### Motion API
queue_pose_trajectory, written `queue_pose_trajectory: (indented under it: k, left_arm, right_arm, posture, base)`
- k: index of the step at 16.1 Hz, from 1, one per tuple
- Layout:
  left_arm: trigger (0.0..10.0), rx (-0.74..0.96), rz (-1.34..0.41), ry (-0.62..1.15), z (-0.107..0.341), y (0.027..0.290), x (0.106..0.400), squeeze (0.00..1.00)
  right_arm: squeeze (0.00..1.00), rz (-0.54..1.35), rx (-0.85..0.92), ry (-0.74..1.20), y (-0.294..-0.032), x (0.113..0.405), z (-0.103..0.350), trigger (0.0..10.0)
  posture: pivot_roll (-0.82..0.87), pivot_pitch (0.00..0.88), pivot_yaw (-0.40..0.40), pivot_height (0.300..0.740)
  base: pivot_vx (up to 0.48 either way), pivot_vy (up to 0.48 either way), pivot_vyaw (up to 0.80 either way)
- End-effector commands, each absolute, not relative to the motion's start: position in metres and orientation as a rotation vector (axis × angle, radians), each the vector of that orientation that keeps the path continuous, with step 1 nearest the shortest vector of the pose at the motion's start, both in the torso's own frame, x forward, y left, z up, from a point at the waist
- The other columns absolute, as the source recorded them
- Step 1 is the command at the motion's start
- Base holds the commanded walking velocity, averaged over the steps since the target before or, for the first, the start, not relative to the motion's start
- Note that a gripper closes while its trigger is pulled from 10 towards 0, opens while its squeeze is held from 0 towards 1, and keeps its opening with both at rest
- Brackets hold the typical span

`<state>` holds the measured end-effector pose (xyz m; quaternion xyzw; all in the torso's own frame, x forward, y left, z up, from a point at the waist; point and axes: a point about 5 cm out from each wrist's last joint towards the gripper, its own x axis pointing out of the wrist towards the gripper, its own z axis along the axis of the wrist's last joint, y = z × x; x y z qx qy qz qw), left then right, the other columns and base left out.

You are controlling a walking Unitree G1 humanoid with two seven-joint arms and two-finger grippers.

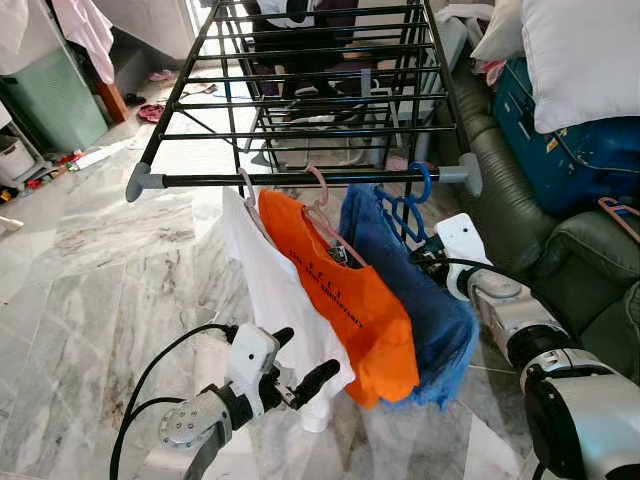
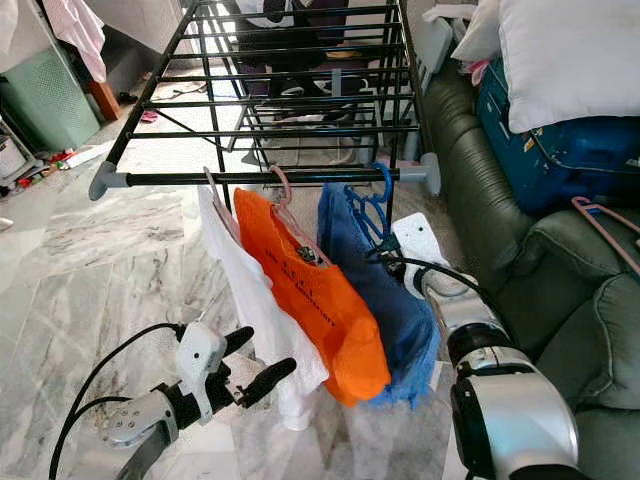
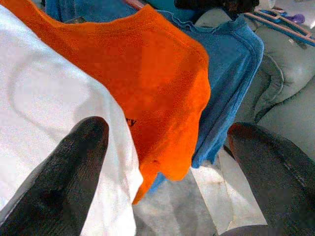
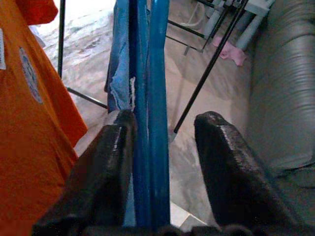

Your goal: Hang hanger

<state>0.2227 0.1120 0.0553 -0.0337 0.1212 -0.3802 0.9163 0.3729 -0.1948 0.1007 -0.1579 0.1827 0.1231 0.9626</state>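
Blue plastic hanger (image 1: 405,212), hooked on the black metal drying-rack rail (image 1: 300,180), stands upright between the right gripper (image 4: 162,162)'s parted fingers; left gripper (image 1: 300,375) open, nearer.

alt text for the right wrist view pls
The right gripper, fingers apart, sits around a blue hanger carrying a blue shirt. An orange shirt hangs beside it, with a grey sofa on the other side and marble floor below.
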Motion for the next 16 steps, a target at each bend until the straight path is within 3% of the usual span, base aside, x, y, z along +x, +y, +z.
queue_pose_trajectory:
  k: [1, 16]
  left_arm:
    - [10.0, -0.066, -0.773, 0.247, 0.0551, 0.116, 0.2236, 0.0]
    - [10.0, -0.072, -0.768, 0.251, 0.0545, 0.1175, 0.2257, 0.0]
  right_arm:
    - [0.0, 0.24, -0.307, 0.361, -0.1933, 0.3763, 0.1058, 0.0]
    - [0.0, 0.285, -0.204, 0.34, -0.1845, 0.3755, 0.1042, 0.0]
  posture:
    - [-0.04, 0.04, 0.066, 0.74]
    - [-0.04, 0.032, 0.076, 0.74]
  base:
    - [0.0, 0.0, 0.0]
    - [0.0, 0.0, 0.0]
